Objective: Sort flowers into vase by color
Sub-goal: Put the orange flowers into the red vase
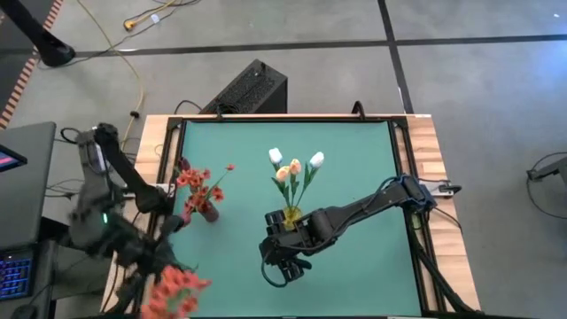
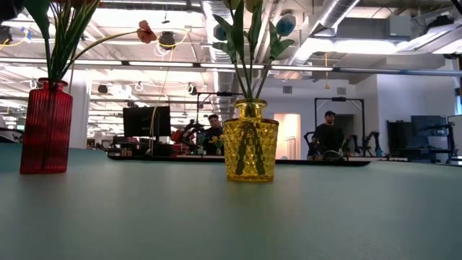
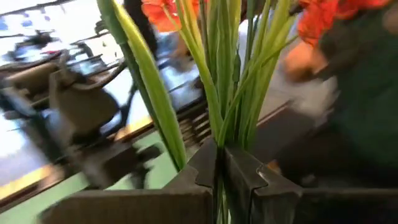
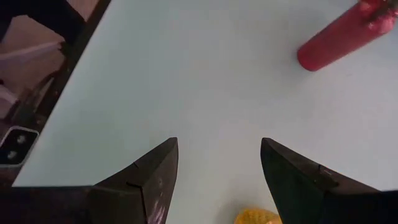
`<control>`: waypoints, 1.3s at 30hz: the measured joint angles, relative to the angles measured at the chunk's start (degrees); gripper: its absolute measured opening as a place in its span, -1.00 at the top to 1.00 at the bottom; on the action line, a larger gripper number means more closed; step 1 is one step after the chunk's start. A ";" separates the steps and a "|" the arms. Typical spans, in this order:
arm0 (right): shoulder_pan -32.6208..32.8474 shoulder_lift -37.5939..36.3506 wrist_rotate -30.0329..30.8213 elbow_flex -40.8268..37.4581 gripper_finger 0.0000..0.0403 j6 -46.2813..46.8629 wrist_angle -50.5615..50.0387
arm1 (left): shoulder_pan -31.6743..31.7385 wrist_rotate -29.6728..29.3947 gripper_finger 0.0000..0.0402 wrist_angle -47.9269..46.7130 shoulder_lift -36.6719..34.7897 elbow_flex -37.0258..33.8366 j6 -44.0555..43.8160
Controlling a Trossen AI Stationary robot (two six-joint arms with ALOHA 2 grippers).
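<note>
A bunch of red-orange flowers (image 1: pixel 174 291) hangs over the table's near left corner, with my left gripper (image 3: pixel 221 171) shut on its green stems. A red vase (image 1: pixel 210 213) on the green mat holds more red-orange flowers (image 1: pixel 197 182). A yellow glass vase (image 2: pixel 250 141) at the mat's middle holds white and peach tulips (image 1: pixel 295 165). My right gripper (image 1: pixel 283 263) hovers open just on the near side of the yellow vase, with nothing between its fingers (image 4: pixel 158 180). My left gripper pinches several green stems (image 3: pixel 219 134) together between its two fingers. The stems run across the fingers and fan out beyond them, with the red-orange blossoms (image 3: pixel 163 12) at their far ends. The bunch is lifted clear of the table.
A black box (image 1: pixel 248 89) stands beyond the table's far edge. Wooden strips (image 1: pixel 430 168) border the mat on both sides. A laptop (image 1: pixel 13 266) sits left of the table. People sit at desks in the room behind (image 2: pixel 328 133).
</note>
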 joint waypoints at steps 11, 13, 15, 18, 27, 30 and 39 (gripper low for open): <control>1.39 1.78 0.15 0.02 -0.26 1.54 3.70 | -5.33 -34.90 1.00 -1.57 15.74 -0.10 1.55; 1.72 2.04 0.14 -0.03 -0.26 1.55 3.58 | -5.35 -38.73 1.00 -2.78 17.90 -0.10 0.58; 1.74 2.11 0.13 -0.06 -0.26 1.55 4.20 | -5.37 -42.75 1.00 -5.50 19.73 -0.10 -1.24; 1.74 2.29 0.13 0.00 -0.26 1.55 4.81 | -5.37 -48.64 1.00 -10.64 21.76 -0.10 -6.11; 1.67 2.54 0.15 -0.04 -0.26 1.54 5.71 | -5.01 -57.04 1.00 -44.55 21.85 -0.10 -47.79; 1.69 2.54 0.15 -0.04 -0.26 1.55 5.72 | -4.98 -56.67 1.00 -53.67 21.90 -0.10 -57.35; 1.67 2.50 0.16 -0.04 -0.26 1.05 5.70 | -2.94 -53.23 1.00 -58.03 21.92 -0.10 -53.44</control>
